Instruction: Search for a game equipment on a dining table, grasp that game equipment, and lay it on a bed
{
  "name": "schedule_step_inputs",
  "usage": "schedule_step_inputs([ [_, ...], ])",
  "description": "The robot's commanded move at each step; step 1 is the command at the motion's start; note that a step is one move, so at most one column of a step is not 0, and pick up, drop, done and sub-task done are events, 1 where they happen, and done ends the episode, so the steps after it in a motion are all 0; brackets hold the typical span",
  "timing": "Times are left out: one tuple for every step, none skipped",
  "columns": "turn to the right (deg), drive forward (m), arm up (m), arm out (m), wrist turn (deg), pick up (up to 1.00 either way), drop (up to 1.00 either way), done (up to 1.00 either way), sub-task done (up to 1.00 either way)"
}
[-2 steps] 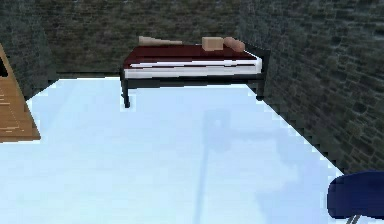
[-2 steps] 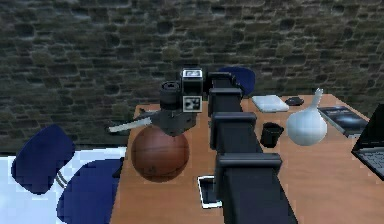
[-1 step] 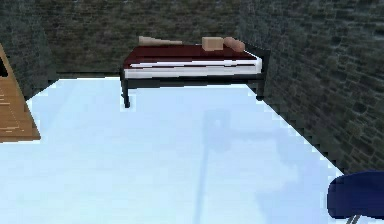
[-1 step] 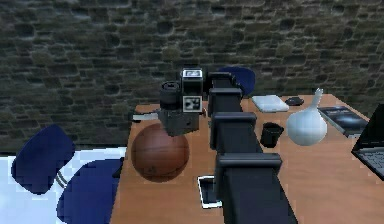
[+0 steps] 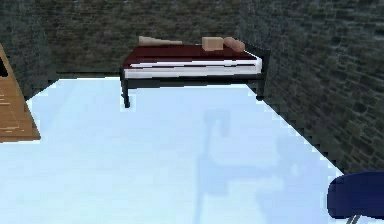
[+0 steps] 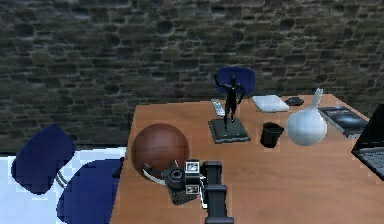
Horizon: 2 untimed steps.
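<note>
Wood-brown tabletop [image 6: 300,185] runs across most of the arm side view, w/ a dark brick wall [image 6: 100,60] behind it. The task's thing, a round orange-brown ball [image 6: 158,148] w/ dark seams, prob. a basketball, sits on the tabletop near the corner at that view's left. My arm [image 6: 216,203] comes up from the bottom edge, and the tool [image 6: 176,183] is at the ball's lower right in the picture. I can't tell if the tool touches the ball. I also can't tell whether it grasps anything, since the ball rests on the wood right at it.

Farther along the tabletop there's a dark statue [image 6: 231,108] of a figure on a flat base, roughly mid-table. To its right stand a small black cup [image 6: 271,134] and a white round-bellied vase [image 6: 307,125], near each other but apart. Behind them lies a pale flat item [image 6: 268,102]; too small to name. A laptop [image 6: 372,150] pokes in at the right edge. One blue chair [image 6: 236,78] stands at the far side of the tabletop, and two more blue chairs [image 6: 42,160] stand off its left end.

In the forward view, the bed [image 5: 195,68] stands against the far brick wall across a pale blue floor [image 5: 150,150]. It has a dark frame, white mattress and dark red cover, w/ tan pillows [image 5: 222,44] on top. A wooden unit [image 5: 14,100] sits at the left edge.
</note>
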Motion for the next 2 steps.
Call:
schedule_step_inputs([
  [0.0,0.00,0.00,0.00,0.0,1.00,0.00,0.00,0.00],
  [0.0,0.00,0.10,0.00,0.0,0.00,0.00,0.00,0.00],
])
